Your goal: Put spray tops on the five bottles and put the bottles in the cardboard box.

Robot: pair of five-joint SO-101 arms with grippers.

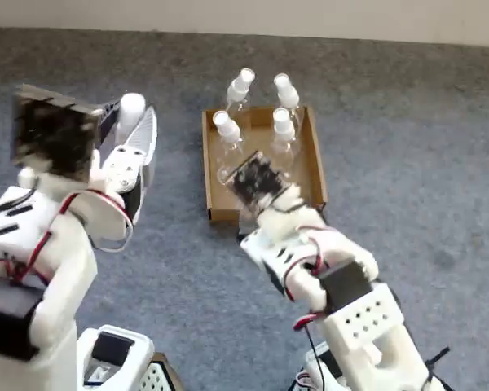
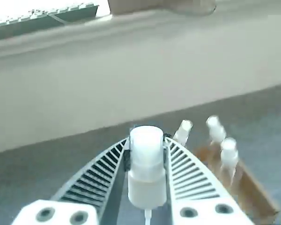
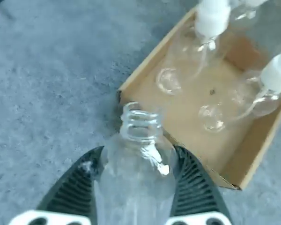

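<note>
Both arms are built of white printed shells. The left arm carries a black motor block, with red and black cables looping along its side. The right arm shows the same: a black motor block, red wiring and a white plate pierced with rows of small holes.

The left gripper has white slatted fingers with round screw holes at their base. The right gripper has black ribbed fingers on white mounts.

Grey carpeted table (speckled, felt-like) with an open cardboard box flat on it
</note>
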